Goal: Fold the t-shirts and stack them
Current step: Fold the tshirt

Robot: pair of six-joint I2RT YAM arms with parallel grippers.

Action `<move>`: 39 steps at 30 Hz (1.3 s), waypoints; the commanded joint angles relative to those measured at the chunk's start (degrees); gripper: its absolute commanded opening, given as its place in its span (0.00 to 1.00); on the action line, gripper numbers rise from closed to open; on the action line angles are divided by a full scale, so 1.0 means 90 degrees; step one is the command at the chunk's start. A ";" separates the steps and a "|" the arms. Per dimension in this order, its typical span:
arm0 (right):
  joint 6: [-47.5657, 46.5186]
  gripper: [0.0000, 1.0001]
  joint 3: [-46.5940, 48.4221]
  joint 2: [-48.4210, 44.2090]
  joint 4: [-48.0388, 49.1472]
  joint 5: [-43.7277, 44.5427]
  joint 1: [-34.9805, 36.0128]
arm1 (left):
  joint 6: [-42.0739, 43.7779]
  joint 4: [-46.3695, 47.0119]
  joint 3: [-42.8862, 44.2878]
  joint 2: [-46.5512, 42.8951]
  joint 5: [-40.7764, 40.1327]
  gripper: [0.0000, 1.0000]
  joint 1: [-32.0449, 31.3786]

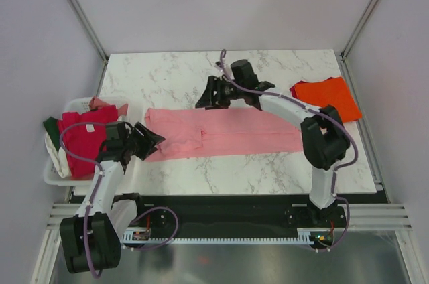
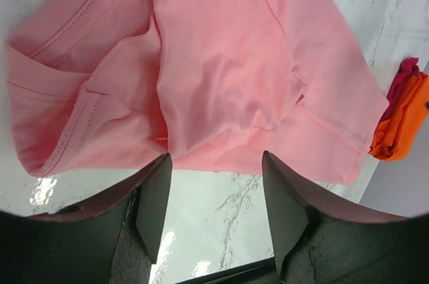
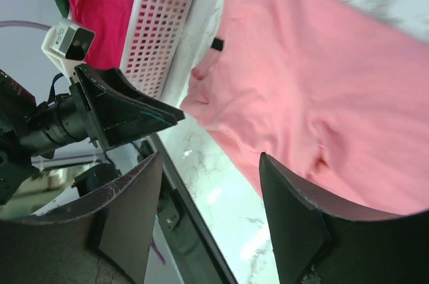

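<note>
1. Two grippers are shown with jaws parted wide and nothing held. The left gripper is poised just off the left end of the pink shirt. The right gripper is hung above the shirt's far edge, near the middle.
2. One pink shirt is laid flat on the marble table, folded into a long band. Its long axis is run left to right in front of the arms, with the collar end toward the left gripper.
3. The next fold is judged to turn on that axis. The left end lies straight ahead of the left gripper, which is the nearer to it. The right end would have to be reached by the right gripper from the middle.
4. One orange shirt is seen folded at the table's far right, close to the pink shirt.
5. One white basket is set at the table's left edge. In it are counted one red shirt, one dark green shirt and one cream shirt. A paler scrap at the rim cannot be identified.
</note>
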 commanded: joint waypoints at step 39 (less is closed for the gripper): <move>-0.3557 0.51 0.4941 0.4038 -0.3964 -0.0931 -0.0628 | -0.0542 -0.0428 0.0639 -0.0380 -0.1429 0.64 -0.0502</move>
